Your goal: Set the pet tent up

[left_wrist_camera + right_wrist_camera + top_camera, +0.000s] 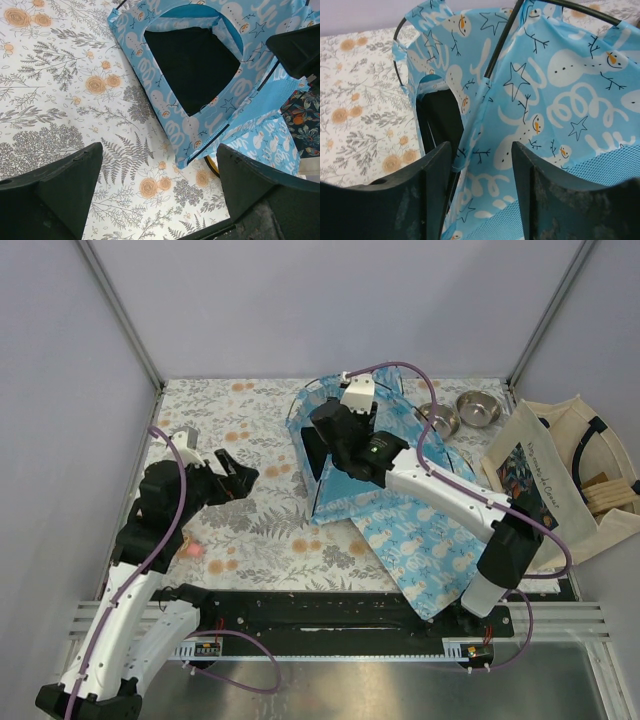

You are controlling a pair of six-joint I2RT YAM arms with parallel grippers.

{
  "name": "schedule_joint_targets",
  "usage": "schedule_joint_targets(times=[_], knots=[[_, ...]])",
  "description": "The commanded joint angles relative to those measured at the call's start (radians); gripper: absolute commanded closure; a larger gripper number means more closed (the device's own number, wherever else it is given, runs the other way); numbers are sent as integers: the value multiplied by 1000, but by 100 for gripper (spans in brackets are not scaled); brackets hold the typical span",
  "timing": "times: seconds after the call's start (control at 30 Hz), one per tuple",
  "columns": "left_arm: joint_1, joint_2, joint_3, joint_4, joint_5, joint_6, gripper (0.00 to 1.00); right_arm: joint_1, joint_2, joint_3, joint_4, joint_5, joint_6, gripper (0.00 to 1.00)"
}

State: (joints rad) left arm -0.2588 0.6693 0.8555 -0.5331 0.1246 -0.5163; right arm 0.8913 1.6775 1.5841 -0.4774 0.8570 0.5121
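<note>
The pet tent stands at the middle-back of the table, light-blue with white snowmen and thin black poles. Its dark arched doorway faces left. My right gripper reaches over the tent's top. In the right wrist view it is open, with a front corner edge of the tent fabric between its fingers, not pinched. My left gripper is open and empty above the table, left of the tent. In the left wrist view it hovers over bare cloth near the tent's lower corner.
A flat blue snowman-print mat lies under and in front of the tent. Two metal bowls stand at the back right. A cream tote bag lies at the right edge. The floral tablecloth covers the table.
</note>
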Motion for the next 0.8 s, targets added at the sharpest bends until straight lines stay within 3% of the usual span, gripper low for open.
schedule_joint_targets(times=[0.0,0.07,0.2,0.27,0.47,0.77], knots=[[4,4,8,13,-20,30,1,6,13,85,33,109,-18,47],[4,9,14,10,-26,38,1,6,21,96,42,87,-33,56],[6,7,25,-4,-49,50,1,6,15,96,81,34,-107,90],[6,-2,30,-14,-75,56,1,6,-2,93,132,-5,-171,99],[9,-27,63,-50,-120,81,1,11,-114,94,250,-169,-317,100],[13,-53,143,-80,-217,107,1,9,-127,57,362,-691,-388,100]])
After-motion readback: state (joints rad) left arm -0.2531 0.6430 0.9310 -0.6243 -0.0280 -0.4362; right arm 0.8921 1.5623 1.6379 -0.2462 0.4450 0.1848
